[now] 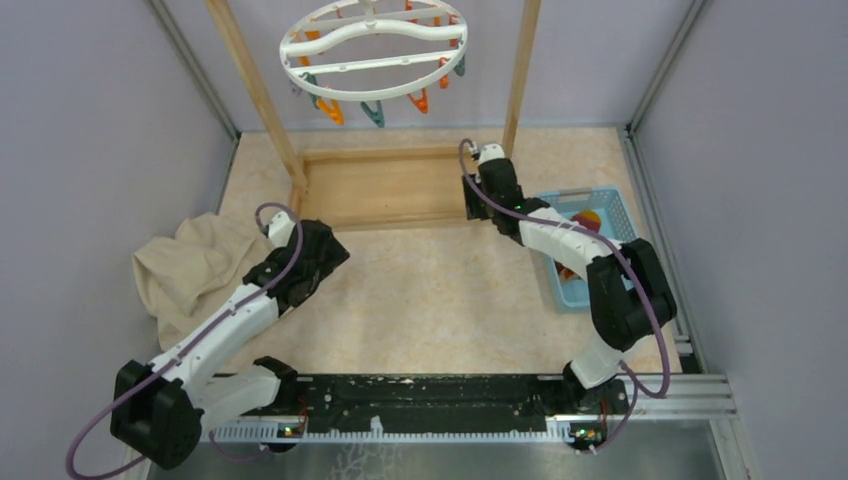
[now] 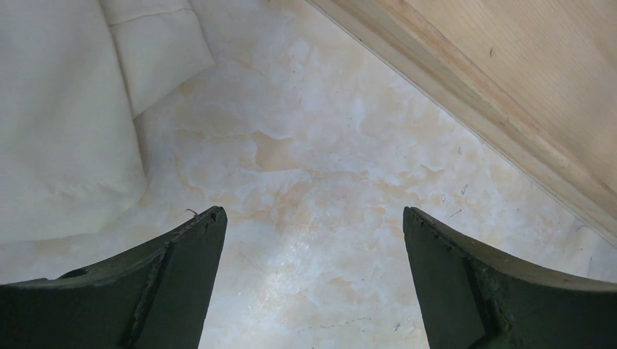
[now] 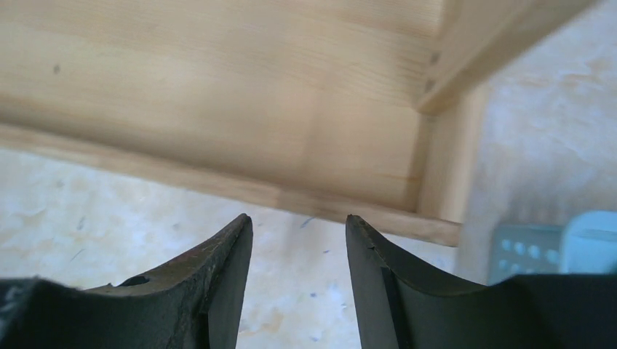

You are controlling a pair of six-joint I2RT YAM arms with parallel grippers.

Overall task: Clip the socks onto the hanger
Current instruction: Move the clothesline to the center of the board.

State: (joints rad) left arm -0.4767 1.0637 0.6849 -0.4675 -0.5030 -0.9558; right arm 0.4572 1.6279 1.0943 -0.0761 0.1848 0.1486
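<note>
The white ring hanger (image 1: 372, 45) with orange and teal clips hangs at the top of the wooden frame. The socks lie in a blue basket (image 1: 615, 215) at the right. The maroon and orange sock (image 1: 588, 218) shows; a second one (image 1: 568, 273) is mostly hidden under my right arm. My left gripper (image 1: 328, 252) (image 2: 313, 218) is open and empty over the table, between the cloth and the frame's base. My right gripper (image 1: 476, 205) (image 3: 298, 222) is half open and empty above the base's front right corner, left of the basket.
A wooden frame stand with a tray-like base (image 1: 385, 185) (image 3: 218, 94) (image 2: 524, 94) stands at the back, its posts rising on both sides of the hanger. A large beige cloth (image 1: 190, 265) (image 2: 65, 109) lies crumpled at the left. The basket's edge (image 3: 560, 247) shows in the right wrist view.
</note>
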